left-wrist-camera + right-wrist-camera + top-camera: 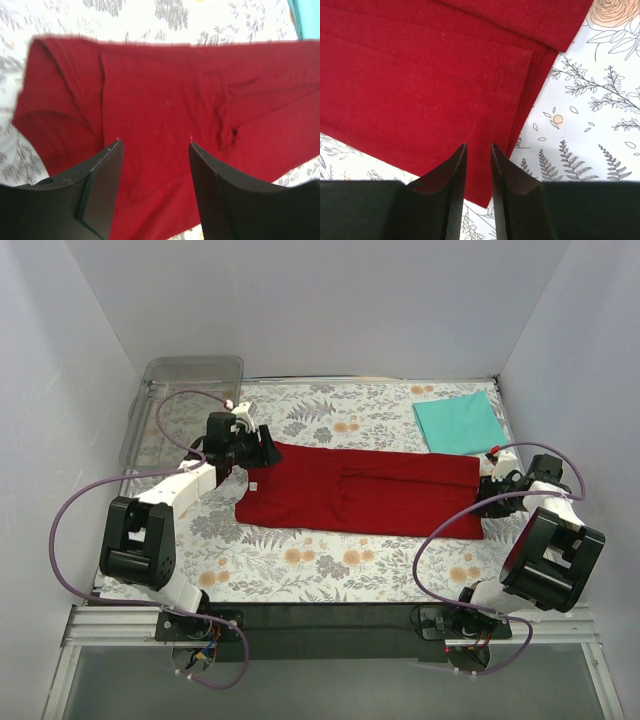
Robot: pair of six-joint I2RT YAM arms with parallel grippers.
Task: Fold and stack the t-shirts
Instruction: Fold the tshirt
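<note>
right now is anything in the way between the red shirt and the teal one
Nothing visible. The dark red shirt and the folded teal shirt lie almost edge to edge on the floral mat; the right gripper sits at the red shirt's right end, beside that gap, not across it.

The floral mat (300,570) lay open before the red shirt (370,490); the clear tray (190,375) and teal shirt (460,422) blocked the far corners.
</note>
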